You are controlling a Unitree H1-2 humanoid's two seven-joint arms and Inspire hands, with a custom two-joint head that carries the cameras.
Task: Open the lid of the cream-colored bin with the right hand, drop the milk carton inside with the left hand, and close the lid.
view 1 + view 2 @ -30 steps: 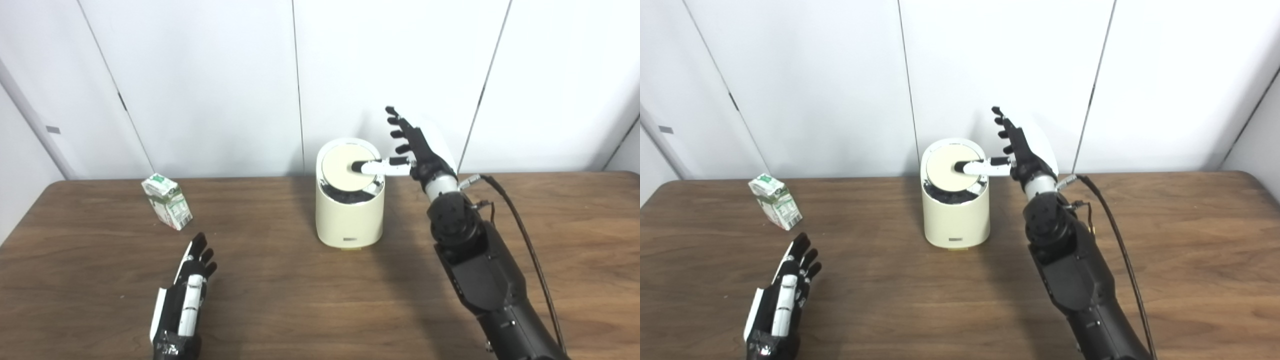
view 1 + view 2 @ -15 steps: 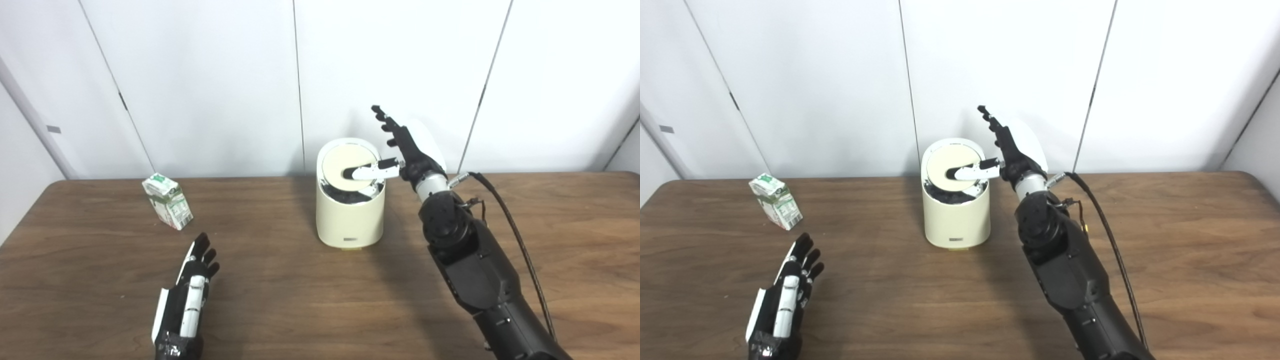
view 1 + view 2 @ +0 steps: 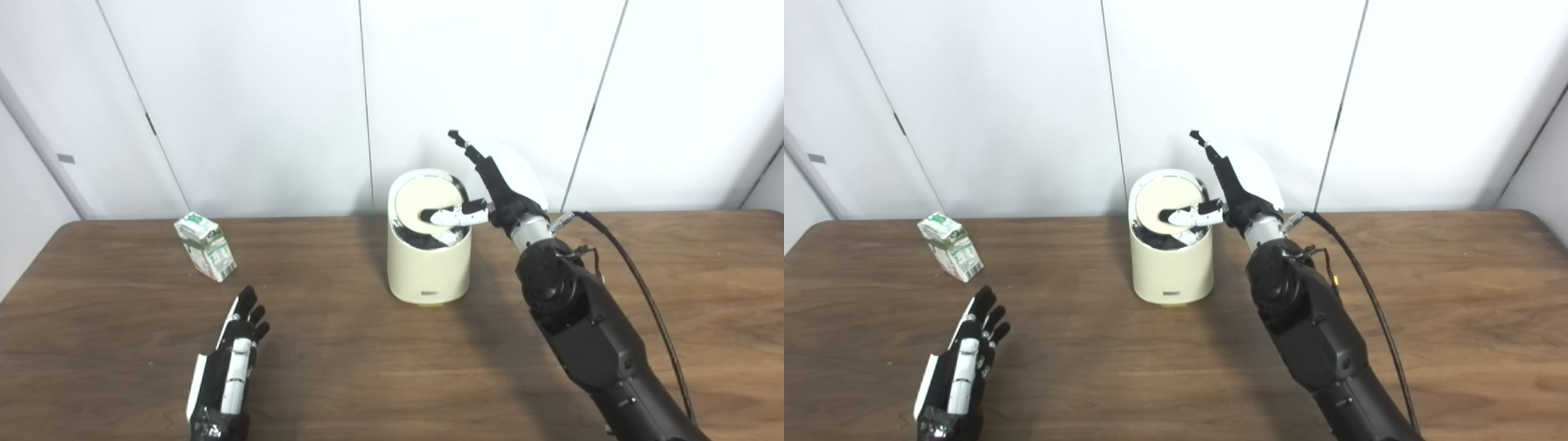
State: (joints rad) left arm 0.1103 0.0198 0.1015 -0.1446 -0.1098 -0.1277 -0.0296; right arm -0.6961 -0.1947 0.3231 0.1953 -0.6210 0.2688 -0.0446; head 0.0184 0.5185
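The milk carton (image 3: 205, 245) stands on the wooden table (image 3: 343, 343) at the far left, well apart from the bin (image 3: 429, 254); its long axis runs roughly up and down with a slight lean, its folded top toward the wall and to the left, and one narrow corner edge turned toward the camera. Its sides are white and green with printed panels, but the lettering is too small to read. The cream-colored bin is an upright cylinder near the back middle of the table, with a small dark label strip low on its front whose text cannot be made out. Its round lid (image 3: 425, 202) is shut, lying flush within a shiny rim that shows dark reflections at the front; what lies inside cannot be told. The right hand (image 3: 490, 196) is at the bin's right rim, holding nothing: its thumb (image 3: 450, 215) reaches across and presses on the lid's near right part, while its fingers (image 3: 474, 159) are spread straight and point up and back toward the wall. The left hand (image 3: 229, 367) hovers near the table's front left, palm down, fingers extended and slightly apart, empty, with the carton beyond it and not touching it.
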